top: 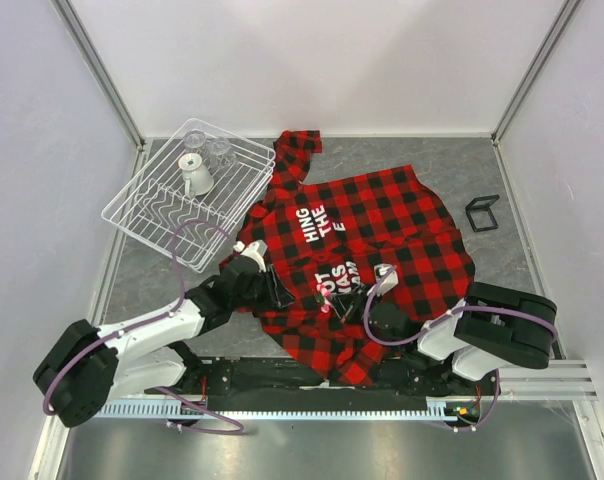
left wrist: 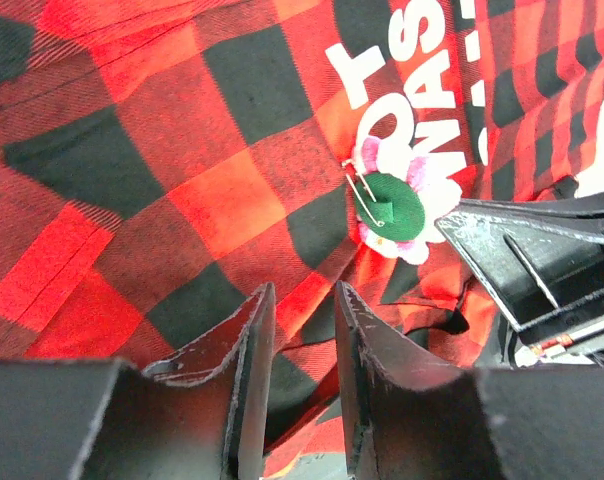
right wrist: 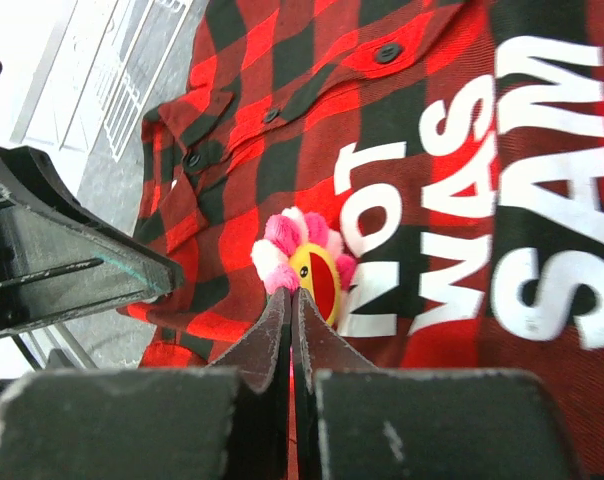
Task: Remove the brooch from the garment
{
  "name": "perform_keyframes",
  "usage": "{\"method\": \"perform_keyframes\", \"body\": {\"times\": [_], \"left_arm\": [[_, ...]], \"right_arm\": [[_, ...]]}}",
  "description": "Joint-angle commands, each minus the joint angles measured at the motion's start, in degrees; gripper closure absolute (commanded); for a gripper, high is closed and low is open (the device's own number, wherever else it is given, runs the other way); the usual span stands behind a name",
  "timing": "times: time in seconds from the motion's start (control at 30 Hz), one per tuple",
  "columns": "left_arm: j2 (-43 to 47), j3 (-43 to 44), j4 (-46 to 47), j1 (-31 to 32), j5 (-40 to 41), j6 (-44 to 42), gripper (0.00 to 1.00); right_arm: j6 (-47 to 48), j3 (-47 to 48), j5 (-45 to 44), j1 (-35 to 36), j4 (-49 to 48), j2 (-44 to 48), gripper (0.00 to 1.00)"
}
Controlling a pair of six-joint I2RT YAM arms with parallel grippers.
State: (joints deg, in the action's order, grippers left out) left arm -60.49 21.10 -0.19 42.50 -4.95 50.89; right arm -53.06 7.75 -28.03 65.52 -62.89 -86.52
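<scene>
Right pincer point(right wrist: 291, 298) pinching fully closed at the six-o'clock edge of the brooch point(right wrist: 307, 262); left pincer point(left wrist: 302, 298) hovering half-open, gripping nothing.
The brooch is off the garment point(right wrist: 252, 150), at one o'clock from the left jaws, green back and clasp point(left wrist: 367, 195) facing them. Whether the right tips are trapping petal or cloth, I cannot tell. Unfastening looks done.

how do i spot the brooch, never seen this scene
Find the red-and-black plaid shirt, then its white lettering. Beside the word NOT sits the brooch: a small flower, pink petals round a yellow centre, unlike that flat lettering.
</scene>
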Motion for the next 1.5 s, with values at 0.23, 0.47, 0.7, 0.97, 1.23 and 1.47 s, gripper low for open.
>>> {"method": "perform_keyframes", "body": {"times": [0.23,0.47,0.7,0.97,1.23,1.47], "left_arm": [[-11.8,8.1,9.1,0.0,-8.0,-4.5,0.63],[-14.0,8.7,9.7,0.0,-7.5,-4.1,0.63],[-15.4,8.2,10.7,0.0,-7.4,-3.6,0.63],[-14.0,6.2,9.8,0.0,-6.1,-4.7,0.53],[-6.3,3.1,6.9,0.0,-5.4,-7.4,0.4],[-5.2,3.1,3.7,0.0,-4.8,-9.1,0.34]], "right_arm": [[-7.3,-4.0,1.4,-2.8,-3.1,-0.5,0.97],[-6.3,-0.4,1.6,-2.7,12.9,2.6,0.94],[-1.1,4.1,7.5,-2.7,15.9,0.4,0.93],[3.0,8.6,11.9,-2.7,22.7,1.4,0.86],[8.0,10.6,12.7,-2.8,32.2,10.8,0.65],[10.2,12.1,18.3,-6.4,32.2,9.9,0.42]]}}
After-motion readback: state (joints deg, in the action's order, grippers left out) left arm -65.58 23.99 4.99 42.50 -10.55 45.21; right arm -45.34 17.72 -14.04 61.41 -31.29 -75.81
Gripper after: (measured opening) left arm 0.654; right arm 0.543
